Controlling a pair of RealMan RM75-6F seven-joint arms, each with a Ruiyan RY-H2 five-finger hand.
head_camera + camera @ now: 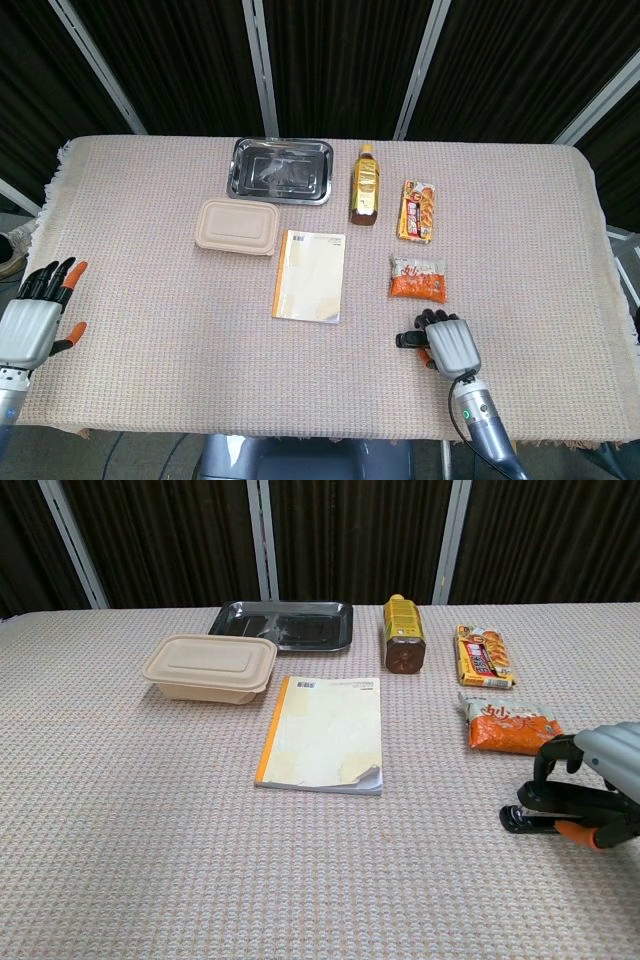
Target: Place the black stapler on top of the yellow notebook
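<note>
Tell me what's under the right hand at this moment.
The black stapler lies under the right hand, fingers wrapped over it. Only its left end shows; the rest is covered.

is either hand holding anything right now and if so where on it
The right hand is wrapped over the black stapler, covering its rear and middle, fingers over the top and thumb at the near side. The stapler lies on the table. The left hand holds nothing.

A lab test setup: cloth-covered table before black curtains.
</note>
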